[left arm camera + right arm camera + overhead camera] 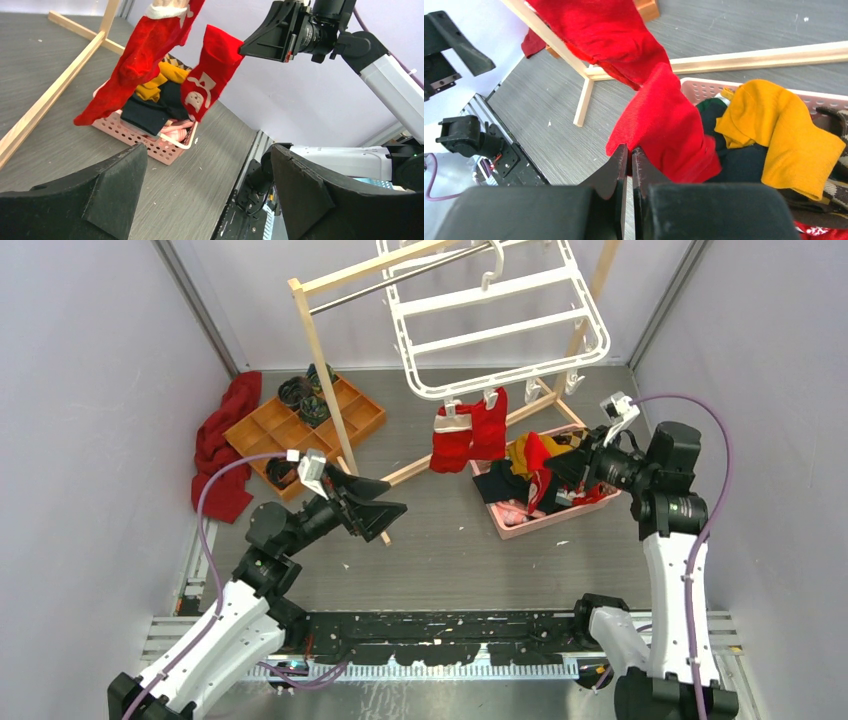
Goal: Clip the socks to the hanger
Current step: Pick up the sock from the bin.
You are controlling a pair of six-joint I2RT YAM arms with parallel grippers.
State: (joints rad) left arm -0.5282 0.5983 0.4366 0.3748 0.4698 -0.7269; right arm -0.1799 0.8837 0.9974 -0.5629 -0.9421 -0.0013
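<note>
The white hanger point(500, 320) hangs tilted from the rack's rod at the back. Two red socks point(470, 435), one with a white cuff, hang from its front clips; they also show in the left wrist view point(145, 55). My right gripper point(562, 468) is shut on another red sock point(538, 458) with a white pattern and holds it above the pink basket point(520, 528). In the right wrist view the jaws point(630, 150) pinch that sock's edge point(669, 125). In the left wrist view the held sock point(212, 70) dangles. My left gripper point(395, 508) is open and empty, high over the table, left of the basket point(207, 170).
The basket holds a mustard garment point(774, 130) and dark clothes. The light wooden rack point(330, 370) stands at the back, its base bars on the table. An orange wooden tray point(260, 430) with dark rolls and a dark red cloth point(220, 450) lie at the back left.
</note>
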